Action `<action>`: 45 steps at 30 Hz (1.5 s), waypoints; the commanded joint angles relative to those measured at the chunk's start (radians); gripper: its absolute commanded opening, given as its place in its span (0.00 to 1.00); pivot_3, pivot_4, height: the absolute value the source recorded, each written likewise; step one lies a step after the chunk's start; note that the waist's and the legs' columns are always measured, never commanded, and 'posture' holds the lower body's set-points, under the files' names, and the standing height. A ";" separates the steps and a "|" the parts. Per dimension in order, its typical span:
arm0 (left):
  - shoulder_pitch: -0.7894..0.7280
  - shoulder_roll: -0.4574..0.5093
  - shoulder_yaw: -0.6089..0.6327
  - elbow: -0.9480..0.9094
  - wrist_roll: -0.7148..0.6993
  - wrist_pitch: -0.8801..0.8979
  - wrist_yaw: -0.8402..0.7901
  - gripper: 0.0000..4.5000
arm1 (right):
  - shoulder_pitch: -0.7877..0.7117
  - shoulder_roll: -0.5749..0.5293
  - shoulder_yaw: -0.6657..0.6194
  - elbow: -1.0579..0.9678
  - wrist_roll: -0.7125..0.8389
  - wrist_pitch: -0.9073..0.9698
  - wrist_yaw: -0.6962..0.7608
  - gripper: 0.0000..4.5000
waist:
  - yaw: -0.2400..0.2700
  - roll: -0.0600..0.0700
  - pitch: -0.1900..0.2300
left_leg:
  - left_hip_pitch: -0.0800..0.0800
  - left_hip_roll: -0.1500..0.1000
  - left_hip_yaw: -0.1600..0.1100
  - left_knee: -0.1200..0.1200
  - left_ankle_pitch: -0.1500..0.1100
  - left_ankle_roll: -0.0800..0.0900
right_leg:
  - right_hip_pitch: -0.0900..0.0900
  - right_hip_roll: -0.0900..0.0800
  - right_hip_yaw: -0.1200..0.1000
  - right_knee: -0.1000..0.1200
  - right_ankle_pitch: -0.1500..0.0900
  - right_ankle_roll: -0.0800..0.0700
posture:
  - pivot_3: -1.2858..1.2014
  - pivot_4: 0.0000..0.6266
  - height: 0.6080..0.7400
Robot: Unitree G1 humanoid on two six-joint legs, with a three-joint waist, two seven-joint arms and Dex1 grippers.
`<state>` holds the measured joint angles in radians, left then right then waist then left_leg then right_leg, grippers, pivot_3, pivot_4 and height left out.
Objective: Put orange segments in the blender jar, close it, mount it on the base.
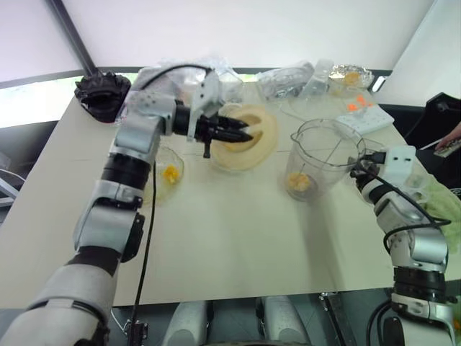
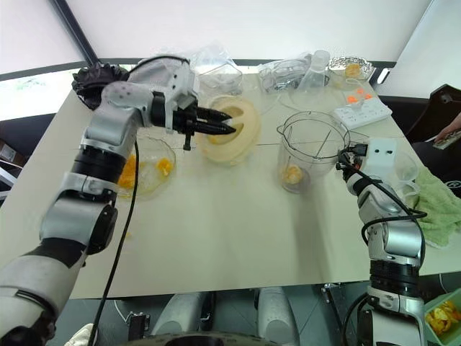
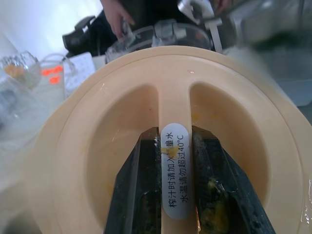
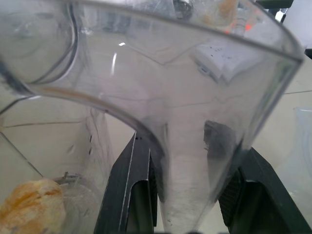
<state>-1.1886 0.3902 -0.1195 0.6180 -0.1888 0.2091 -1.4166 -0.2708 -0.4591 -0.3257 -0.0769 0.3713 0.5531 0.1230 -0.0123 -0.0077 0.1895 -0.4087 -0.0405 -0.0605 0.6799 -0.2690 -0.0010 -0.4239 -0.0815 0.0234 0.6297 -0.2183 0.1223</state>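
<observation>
Cream-coloured round plastic lid (image 1: 248,137) with a raised centre bar hangs above the pale table (image 1: 230,238), tilted on edge, held by the left gripper (image 1: 241,132). In the left wrist view its two black fingers (image 3: 139,195) press on either side of the lid's central bar, which carries a white label, so that claw is clamped on the lid.

The blender jar (image 1: 323,162), a large clear plastic pitcher, stands upright on the table to the right of the lid, with orange segments (image 1: 300,183) lying at its bottom. The right gripper (image 4: 187,195) sits at the jar's handle side; in the right wrist view its black fingers straddle the clear handle, one on each side, but whether they actually squeeze it cannot be told.

A shallow clear dish (image 2: 148,169) with more orange pieces rests near the left arm. A white power strip (image 1: 364,119) lies at the table's far right, well behind the jar.
</observation>
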 commanded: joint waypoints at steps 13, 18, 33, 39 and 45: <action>-0.250 -0.055 0.029 0.169 -0.046 -0.066 -0.136 0.06 | 0.102 0.175 0.175 -0.450 0.006 0.183 -0.068 0.21 | -0.001 0.001 0.001 | -0.001 0.000 0.000 -0.001 0.000 0.000 | -0.002 0.000 0.000 0.000 0.000 0.000 | 0.52 0.24 1.00; -0.236 -0.100 -0.001 0.157 -0.041 -0.064 -0.177 0.06 | 0.115 0.180 0.232 -0.460 -0.031 0.183 -0.063 0.21 | -0.002 0.001 0.001 | -0.001 0.000 0.000 -0.001 0.000 0.000 | -0.002 0.000 0.001 0.000 0.000 0.000 | 0.52 0.24 1.00; -0.102 -0.096 -0.169 0.079 -0.024 -0.098 -0.198 0.06 | 0.120 0.217 0.253 -0.464 -0.071 0.166 -0.057 0.21 | -0.005 0.001 0.001 | 0.000 0.001 0.000 -0.001 0.000 0.000 | -0.002 0.001 0.001 0.001 0.000 0.000 | 0.52 0.24 1.00; -0.087 -0.113 -0.185 0.125 0.020 -0.139 -0.197 0.06 | 0.119 0.225 0.251 -0.476 -0.075 0.171 -0.057 0.21 | -0.005 0.001 0.001 | 0.000 0.000 0.000 -0.001 0.000 0.000 | -0.002 0.001 0.001 0.001 0.000 0.000 | 0.52 0.24 1.00; -0.076 -0.159 -0.216 0.221 0.084 -0.178 -0.190 0.06 | 0.116 0.228 0.248 -0.483 -0.080 0.175 -0.052 0.21 | -0.002 0.001 0.000 | 0.000 0.000 0.000 -0.001 0.000 0.000 | -0.001 0.001 0.001 0.001 0.000 0.000 | 0.52 0.24 1.00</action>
<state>-1.2800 0.2486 -0.3001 0.8029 -0.1469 0.0497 -1.6096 -0.1392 -0.2450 -0.0699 -0.4926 0.2771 0.7497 0.0650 -0.0141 -0.0072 0.1896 -0.4083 -0.0403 -0.0604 0.6788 -0.2690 -0.0010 -0.4245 -0.0808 0.0243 0.6302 -0.2185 0.1223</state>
